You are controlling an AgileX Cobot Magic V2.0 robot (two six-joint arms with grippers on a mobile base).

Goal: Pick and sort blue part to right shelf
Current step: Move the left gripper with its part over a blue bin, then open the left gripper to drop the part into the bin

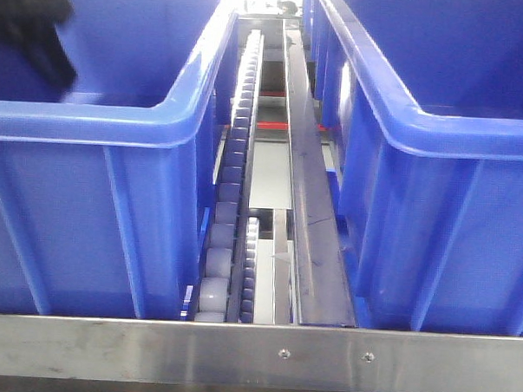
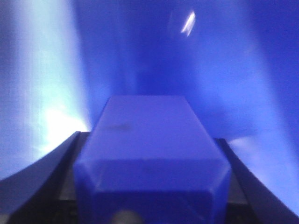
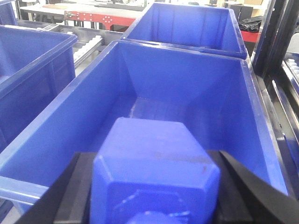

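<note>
The left gripper (image 2: 149,142) is clamped on the first blue part (image 2: 152,158). Its two dark curved fingers (image 2: 39,175) press the part's left and right sides. The part is a smooth plastic block with a flat top and chamfered front corners. Blurred glossy blue walls surround it.

The right gripper (image 3: 152,161) is clamped on the second blue part (image 3: 154,158), one black finger (image 3: 70,186) on each side. This part has a matte, faceted, hexagon-like end. It sits over the open interior of the near bin (image 3: 56,140). The same view shows two further blue plastic bins: the rear bin (image 3: 187,23) and the side bin (image 3: 32,60).

The front-facing view shows the right shelf (image 1: 107,350):
- one flat brushed-steel front rail (image 1: 462,365) with two screws (image 1: 283,353);
- two pale roller tracks (image 1: 231,186);
- one steel divider (image 1: 309,207);
- two ribbed bins, the left front bin (image 1: 88,197) and the right front bin (image 1: 434,230).
</note>
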